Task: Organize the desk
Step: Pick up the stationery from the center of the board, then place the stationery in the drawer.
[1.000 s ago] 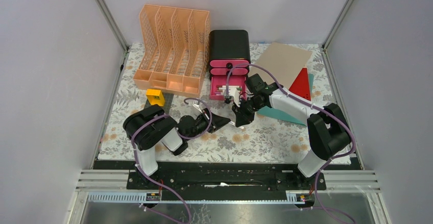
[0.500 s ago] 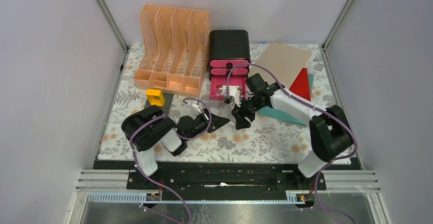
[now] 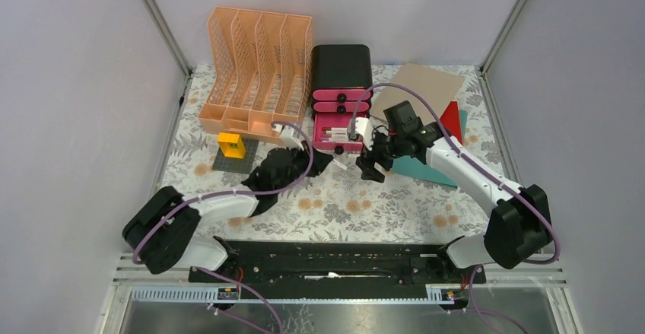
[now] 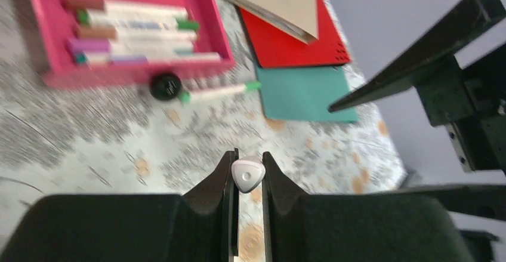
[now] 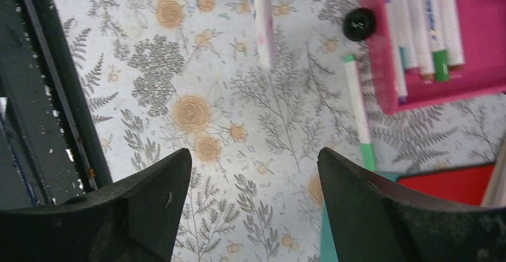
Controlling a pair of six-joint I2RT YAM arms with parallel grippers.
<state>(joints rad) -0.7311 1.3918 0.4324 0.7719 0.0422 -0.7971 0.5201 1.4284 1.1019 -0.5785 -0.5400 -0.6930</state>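
Observation:
The desk [image 3: 380, 205] is covered with a fern-and-flower cloth. My left gripper [image 4: 246, 157] is shut on a white marker [image 4: 247, 174], seen end-on between the fingers. It reaches toward the open pink drawer [image 4: 119, 71], which holds several markers. In the top view the left gripper [image 3: 325, 161] sits just in front of that drawer [image 3: 338, 145]. My right gripper [image 5: 255, 154] hangs open and empty over the cloth, to the right of the left one [image 3: 371, 170]. A green-capped marker [image 5: 358, 110] lies loose on the cloth beside the drawer's black knob [image 5: 360, 23].
An orange file rack [image 3: 255, 75] and a black drawer box [image 3: 341, 64] stand at the back. A yellow block [image 3: 231, 144] sits on a dark pad at the left. Brown [image 3: 422, 90], red [image 3: 449, 127] and teal [image 3: 422, 170] folders lie at the back right.
My right gripper has opened wide and drawn away to the right. My left arm has stretched forward toward the pink drawer with the marker in its grip.

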